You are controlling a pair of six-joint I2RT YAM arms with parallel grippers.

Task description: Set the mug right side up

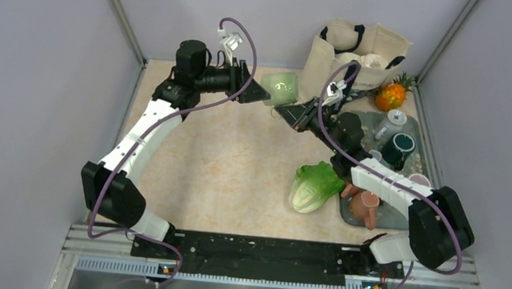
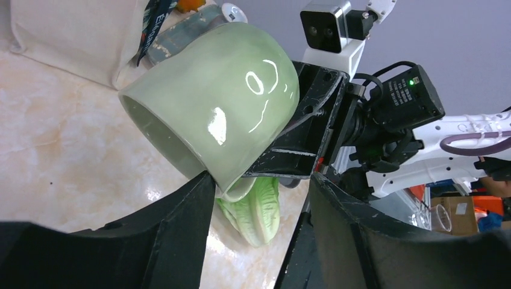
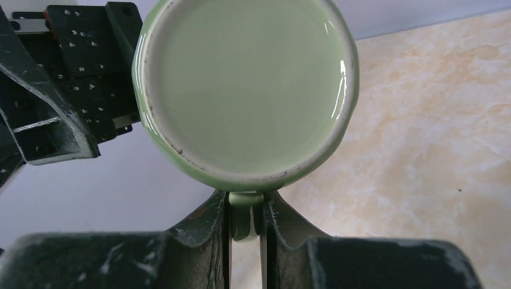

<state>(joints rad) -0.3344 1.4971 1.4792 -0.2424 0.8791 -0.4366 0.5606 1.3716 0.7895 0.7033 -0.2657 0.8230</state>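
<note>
Mug [image 3: 244,90] is hanging clear of the counter [image 1: 223,163], as far as I can judge, at the back near the bag [image 1: 359,52]. It is lying roughly on its side; in the left wrist view its mouth is facing down toward the counter. Not yet upright.

Right claw [image 3: 245,198] is pinching the handle [image 3: 244,221], jaws almost together with only the handle between them. Left claw [image 2: 260,180] is standing spread and holding nothing. One fingertip [image 2: 202,183] is sitting right at the mug's wall by the rim, the other clear of it.

Risks, as I am reading them:
- The whole mug is hanging from a narrow pinch on a glazed handle. A nudge from the left claw could be swinging it round that pinch, or out of it.
- The left jaws are facing a rounded, glossy wall. A squeeze there may be pushing the mug away instead of seating it.
- If the right claw is letting go before the left has a firm hold, the mug is dropping onto the hard counter and likely chipping.
- The two claws are working very close together, so a turn of either wrist could be knocking them together.
</note>
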